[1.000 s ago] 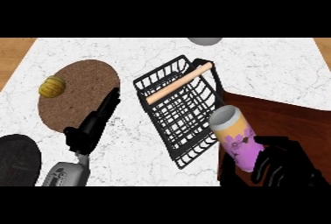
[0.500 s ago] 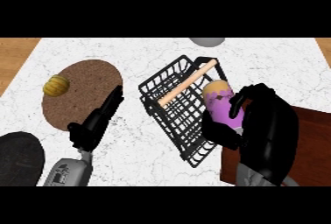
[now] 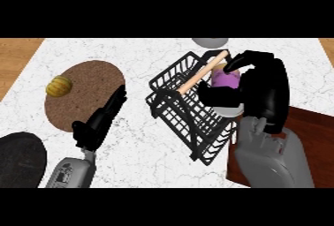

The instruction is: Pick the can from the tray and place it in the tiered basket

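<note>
My right hand (image 3: 261,88) is curled round the purple and yellow can (image 3: 226,79), holding it tilted over the black wire tiered basket (image 3: 176,110), close to its wooden handle (image 3: 202,73). The hand hides most of the can; only its purple side and a pale end (image 3: 229,110) show. The dark brown tray (image 3: 306,128) lies at the right, partly under my right forearm. My left hand (image 3: 101,121) rests open on the counter left of the basket, fingers straight and pointing up.
A round brown cork mat (image 3: 85,95) at the left carries a small yellow-orange squash (image 3: 57,86). A dark round object (image 3: 20,159) sits at the lower left. A grey bowl (image 3: 210,42) peeks in at the top edge.
My right hand has carried the can up and left from the tray to above the basket, tilting it. The left hand has stayed still.
</note>
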Tool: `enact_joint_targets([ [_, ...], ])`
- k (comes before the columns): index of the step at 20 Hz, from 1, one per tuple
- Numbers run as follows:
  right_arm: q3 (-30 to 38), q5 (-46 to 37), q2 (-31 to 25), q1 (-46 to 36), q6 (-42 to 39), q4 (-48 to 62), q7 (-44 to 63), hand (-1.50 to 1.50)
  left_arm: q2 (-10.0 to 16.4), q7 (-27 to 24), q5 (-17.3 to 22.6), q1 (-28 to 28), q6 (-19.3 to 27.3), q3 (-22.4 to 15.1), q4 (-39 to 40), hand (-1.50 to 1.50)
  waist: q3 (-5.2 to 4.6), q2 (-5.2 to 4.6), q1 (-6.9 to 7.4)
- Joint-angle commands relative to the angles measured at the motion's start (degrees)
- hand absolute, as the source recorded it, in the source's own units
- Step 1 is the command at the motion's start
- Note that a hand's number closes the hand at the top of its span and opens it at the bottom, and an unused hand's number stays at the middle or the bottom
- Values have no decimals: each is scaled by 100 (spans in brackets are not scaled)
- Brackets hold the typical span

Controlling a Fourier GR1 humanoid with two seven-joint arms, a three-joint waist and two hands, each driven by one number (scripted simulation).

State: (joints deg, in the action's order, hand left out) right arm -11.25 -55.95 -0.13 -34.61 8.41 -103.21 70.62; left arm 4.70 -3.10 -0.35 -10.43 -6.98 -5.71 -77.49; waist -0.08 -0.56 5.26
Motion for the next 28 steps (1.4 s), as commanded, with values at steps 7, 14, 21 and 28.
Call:
enact_joint_targets([
  [7,406,261,12,-679,1922,658,1427,-150,-42,-146,-74,38,132,62,180,0,-7,41,-187],
  [14,1080,-1885,11,-803,1577,408,1403,-150,119,-111,48,236,143,311,201,0,-19,172,-599],
  [21,1236,-2978,13,-338,1160,-1474,1405,-150,140,-313,73,527,206,419,175,0,-8,218,-751],
  [28,832,-2944,14,1315,305,-3959,1251,-150,160,-306,86,595,202,455,194,0,6,236,-955],
])
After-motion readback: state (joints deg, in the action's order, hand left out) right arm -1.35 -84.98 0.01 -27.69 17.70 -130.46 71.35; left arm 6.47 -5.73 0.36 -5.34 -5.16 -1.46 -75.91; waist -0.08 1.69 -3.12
